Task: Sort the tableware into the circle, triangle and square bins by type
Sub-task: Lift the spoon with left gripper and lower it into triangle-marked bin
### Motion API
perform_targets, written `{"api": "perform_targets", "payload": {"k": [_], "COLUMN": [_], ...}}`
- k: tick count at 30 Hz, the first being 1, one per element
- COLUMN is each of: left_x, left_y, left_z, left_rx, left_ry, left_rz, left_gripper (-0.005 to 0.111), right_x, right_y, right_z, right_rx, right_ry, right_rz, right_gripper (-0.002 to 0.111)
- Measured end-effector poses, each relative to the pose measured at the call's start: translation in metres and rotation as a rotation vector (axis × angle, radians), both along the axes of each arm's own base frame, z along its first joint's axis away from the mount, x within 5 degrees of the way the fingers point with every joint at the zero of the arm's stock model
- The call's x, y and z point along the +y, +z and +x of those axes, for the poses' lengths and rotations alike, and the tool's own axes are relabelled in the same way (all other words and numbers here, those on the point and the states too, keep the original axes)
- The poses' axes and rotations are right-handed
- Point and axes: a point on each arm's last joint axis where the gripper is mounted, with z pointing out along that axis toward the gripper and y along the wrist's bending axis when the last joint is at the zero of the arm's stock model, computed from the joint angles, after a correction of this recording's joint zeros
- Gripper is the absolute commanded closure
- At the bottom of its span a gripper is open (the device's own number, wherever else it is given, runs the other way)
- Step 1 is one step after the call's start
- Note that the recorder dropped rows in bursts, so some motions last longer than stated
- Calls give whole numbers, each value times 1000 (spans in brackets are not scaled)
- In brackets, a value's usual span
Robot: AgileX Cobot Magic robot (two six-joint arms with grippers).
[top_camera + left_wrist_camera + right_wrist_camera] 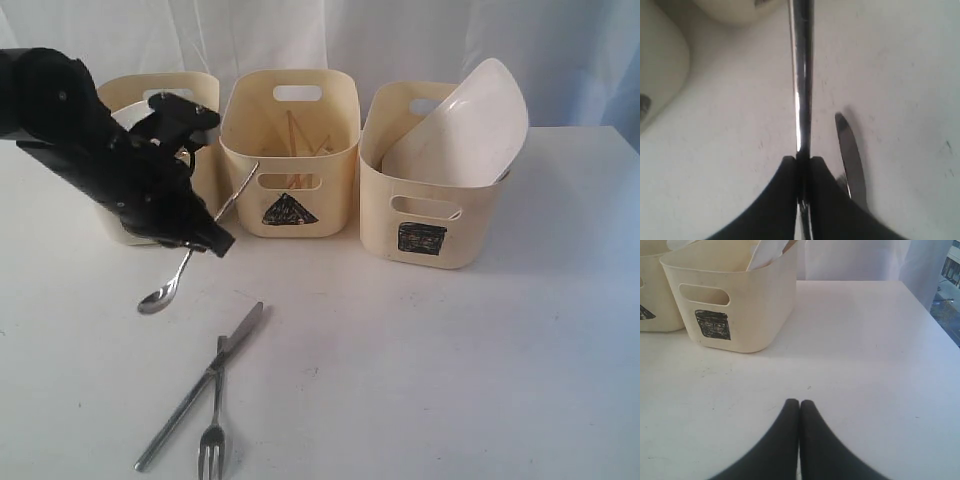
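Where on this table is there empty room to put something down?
The widest bare stretch is the right half of the table, in front of and beside the square bin. Crowded: front left, where the knife and fork cross, and by the triangle bin, at its left corner, where the left arm dangles the spoon.

Matte black arm (pixel 100 170), tapered black jaws

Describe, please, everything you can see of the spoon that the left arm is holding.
The spoon looks like polished steel, with a rounded bowl and a slim, slightly curved handle. The left gripper is shut on the handle near its middle, with a black finger on either side. The spoon is tilted: its bowl hangs low over the white table and its handle tip rises towards the triangle bin. Whether the bowl touches the table cannot be told.
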Motion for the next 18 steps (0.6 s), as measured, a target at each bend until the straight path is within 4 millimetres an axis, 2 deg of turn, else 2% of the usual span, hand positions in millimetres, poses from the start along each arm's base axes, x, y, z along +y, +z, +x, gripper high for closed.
{"api": "perform_targets", "payload": {"k": [8, 18], "left_x": [-11, -25], "left_y": [42, 40], "left_z": [39, 74], "left_rx": [-530, -872], "left_ry": [35, 66], "left_rz": [-170, -268], "left_gripper": [107, 107], "right_x": [0, 0], "right_y": [0, 0], "right_z": [0, 0], "right_rx": [0, 0], "right_ry": [0, 0], "right_rz": [0, 0], "right_gripper": [108, 108]}}
